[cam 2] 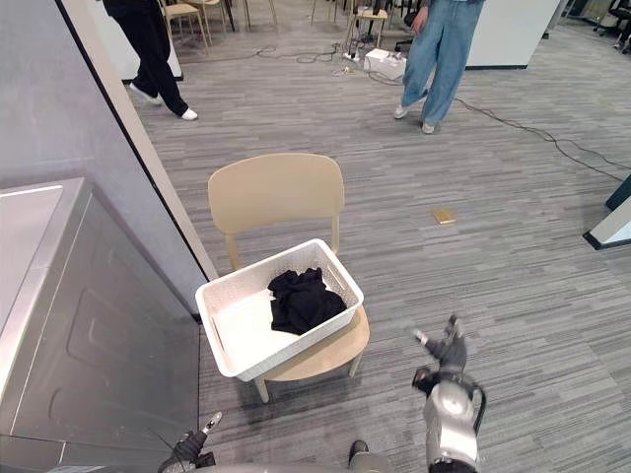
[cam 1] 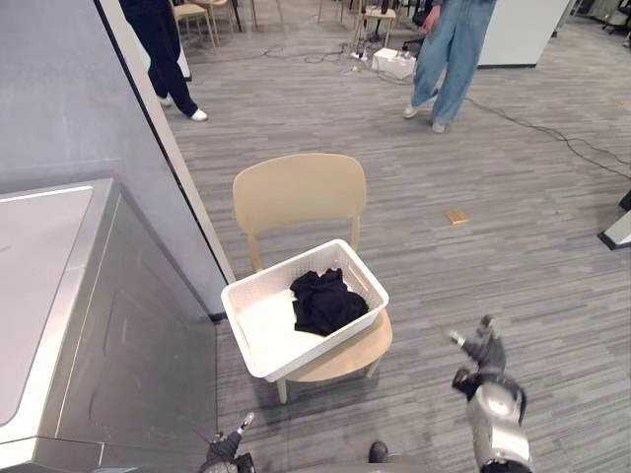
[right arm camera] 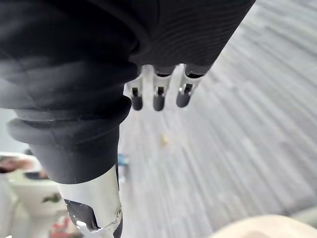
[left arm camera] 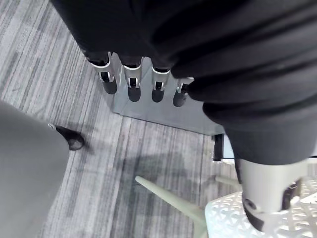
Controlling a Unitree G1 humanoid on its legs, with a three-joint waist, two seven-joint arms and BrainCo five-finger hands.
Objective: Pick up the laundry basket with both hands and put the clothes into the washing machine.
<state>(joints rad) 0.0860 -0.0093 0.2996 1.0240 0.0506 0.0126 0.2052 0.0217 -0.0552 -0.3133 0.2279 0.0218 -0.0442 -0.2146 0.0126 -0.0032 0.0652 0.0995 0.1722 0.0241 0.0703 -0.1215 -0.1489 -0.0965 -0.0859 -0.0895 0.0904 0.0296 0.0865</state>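
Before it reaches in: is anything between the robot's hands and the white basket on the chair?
Nothing visible. The white lattice plastic laundry basket sits on the beige wooden chair; bare grey floor lies between it and the left hand and right hand.

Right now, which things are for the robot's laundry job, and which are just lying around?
For the job: basket, clothes, washer, left hand, right hand.

Just around: chair under the basket, tan block on the floor, white box, person in jeans, person in black.
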